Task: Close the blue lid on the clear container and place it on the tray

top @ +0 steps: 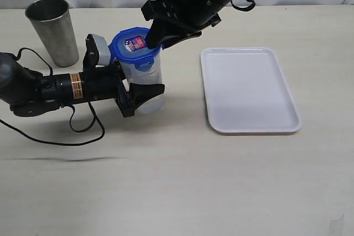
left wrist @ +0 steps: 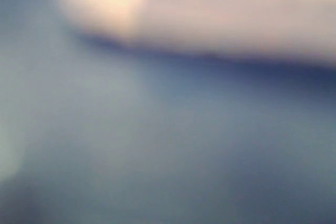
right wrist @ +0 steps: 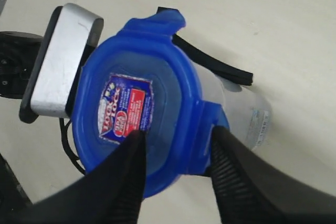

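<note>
The clear container [top: 150, 75] stands upright left of the tray [top: 249, 89], with my left gripper [top: 142, 84] shut on its lower body from the side. The blue lid [top: 133, 45] rests on its rim, sticker up. My right gripper [top: 166, 38] hovers over the lid from above, open. In the right wrist view one of its fingertips [right wrist: 137, 140] lies over the lid [right wrist: 131, 66] by the sticker and the other sits outside a side flap, so the gripper [right wrist: 177, 135] straddles the lid's edge above the container [right wrist: 247, 114]. The left wrist view is a blue-grey blur.
A grey metal cup [top: 52, 29] stands at the back left, beyond the left arm. The left arm's black cable [top: 83, 131] loops over the table in front of it. Its silver wrist camera [right wrist: 63, 61] sits close beside the lid.
</note>
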{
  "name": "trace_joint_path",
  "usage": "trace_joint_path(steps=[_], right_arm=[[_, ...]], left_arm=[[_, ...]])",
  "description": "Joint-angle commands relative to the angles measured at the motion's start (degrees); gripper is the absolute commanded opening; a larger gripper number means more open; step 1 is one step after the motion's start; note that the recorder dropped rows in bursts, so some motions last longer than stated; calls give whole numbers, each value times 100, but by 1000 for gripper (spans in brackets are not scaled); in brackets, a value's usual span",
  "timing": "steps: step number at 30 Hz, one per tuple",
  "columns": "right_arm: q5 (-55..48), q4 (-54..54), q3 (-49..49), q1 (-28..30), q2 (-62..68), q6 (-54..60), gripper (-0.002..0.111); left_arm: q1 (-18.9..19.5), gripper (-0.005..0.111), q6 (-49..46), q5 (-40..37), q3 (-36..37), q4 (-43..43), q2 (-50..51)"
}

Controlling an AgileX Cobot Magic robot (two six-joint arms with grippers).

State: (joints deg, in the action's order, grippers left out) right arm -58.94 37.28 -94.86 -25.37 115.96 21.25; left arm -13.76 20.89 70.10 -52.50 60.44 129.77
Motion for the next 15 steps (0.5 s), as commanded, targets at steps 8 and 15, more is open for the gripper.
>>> trace_joint_path(steps=[8,15], right_arm=[[-576,399,166,-181,515,617,35],[-454,-76,166,-181,0,853,39]], left_arm=[[-95,0,1,-13,-28,76,7],[-84,0,-27,-13,-28,38,7]])
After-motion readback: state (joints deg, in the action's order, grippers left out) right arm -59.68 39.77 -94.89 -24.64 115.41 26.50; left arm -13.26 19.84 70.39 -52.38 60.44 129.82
